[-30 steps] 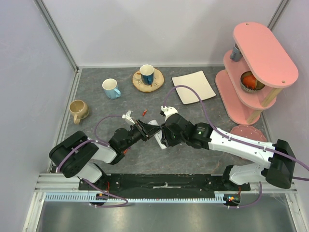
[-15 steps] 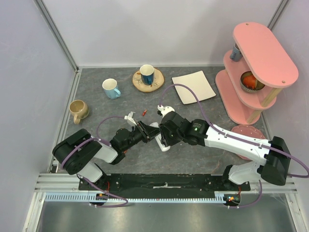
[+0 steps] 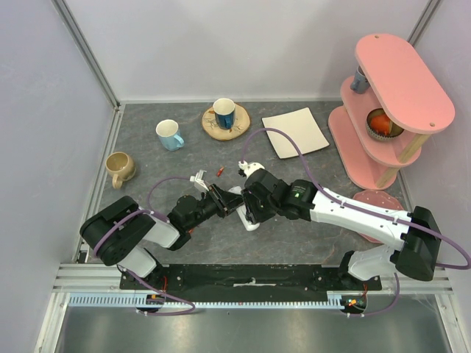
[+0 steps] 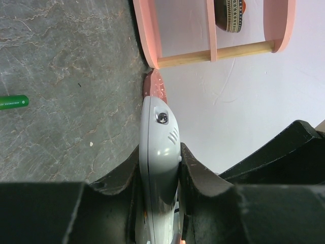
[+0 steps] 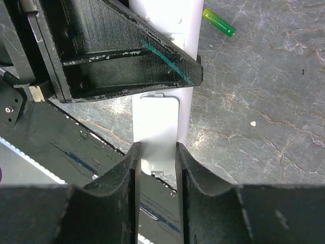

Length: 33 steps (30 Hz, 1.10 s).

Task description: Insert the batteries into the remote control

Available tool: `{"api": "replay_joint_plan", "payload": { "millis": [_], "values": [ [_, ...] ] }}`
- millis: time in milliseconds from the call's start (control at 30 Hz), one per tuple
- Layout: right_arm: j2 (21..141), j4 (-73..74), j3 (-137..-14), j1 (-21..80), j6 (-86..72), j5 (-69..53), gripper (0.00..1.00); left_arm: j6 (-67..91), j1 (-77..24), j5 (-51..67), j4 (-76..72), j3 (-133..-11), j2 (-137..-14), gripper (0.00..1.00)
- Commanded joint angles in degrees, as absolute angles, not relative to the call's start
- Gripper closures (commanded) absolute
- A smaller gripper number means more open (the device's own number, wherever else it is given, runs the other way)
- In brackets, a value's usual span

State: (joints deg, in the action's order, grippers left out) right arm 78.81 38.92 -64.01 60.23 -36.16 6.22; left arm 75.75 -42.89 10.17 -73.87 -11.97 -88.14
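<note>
Left gripper (image 4: pixel 159 155) pinches remote control (image 4: pixel 158 122) edge-on, its nose poking beyond fingertips. Right gripper (image 5: pixel 156 152) clamps opposite end, fingers (image 5: pixel 122 175) pressed on both flanks of what looks like battery cover (image 5: pixel 158 119). Left jaw crosses body just ahead. Likely step: slide cover off. Hold left pinch firm; draw right straight back along bar, no twist, light squeeze lest cover bind. Green-yellow battery (image 5: pixel 219 22) lies on table (image 5: pixel 264 101) ahead-right of right fingertips, apart from both grips.
</note>
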Motion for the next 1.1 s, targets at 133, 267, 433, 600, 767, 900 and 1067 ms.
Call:
{"api": "replay_joint_plan", "payload": {
  "millis": [133, 267, 433, 600, 767, 900, 1067],
  "values": [
    [77.69, 39.9, -64.6, 60.29, -36.39, 5.19, 0.8, 76.11, -43.42, 9.93, -95.36, -13.97, -87.54, 0.98],
    [78.31, 39.81, -64.42, 60.29, -36.3, 5.01, 0.79, 76.2, -43.42, 10.02, -95.36, -13.97, -87.45, 0.98],
    [79.01, 39.29, -64.42, 60.29, -36.04, 4.92, 0.77, 76.38, -43.59, 10.28, -95.36, -14.06, -87.45, 0.98],
    [79.72, 39.02, -64.69, 60.29, -35.95, 5.45, 0.74, 76.46, -44.03, 10.81, -95.36, -14.41, -87.36, 0.98],
    [79.98, 38.5, -64.16, 60.29, -35.95, 6.59, 0.69, 76.47, -44.74, 10.9, -95.36, -14.41, -87.1, 0.98],
    [79.98, 38.32, -64.34, 60.21, -35.95, 7.82, 0.64, 76.46, -45.09, 10.99, -95.36, -14.33, -87.1, 0.98],
    [79.98, 38.41, -64.86, 60.21, -35.95, 8.7, 0.53, 76.55, -45.18, 10.81, -95.36, -14.24, -86.92, 0.98]
  ]
}}
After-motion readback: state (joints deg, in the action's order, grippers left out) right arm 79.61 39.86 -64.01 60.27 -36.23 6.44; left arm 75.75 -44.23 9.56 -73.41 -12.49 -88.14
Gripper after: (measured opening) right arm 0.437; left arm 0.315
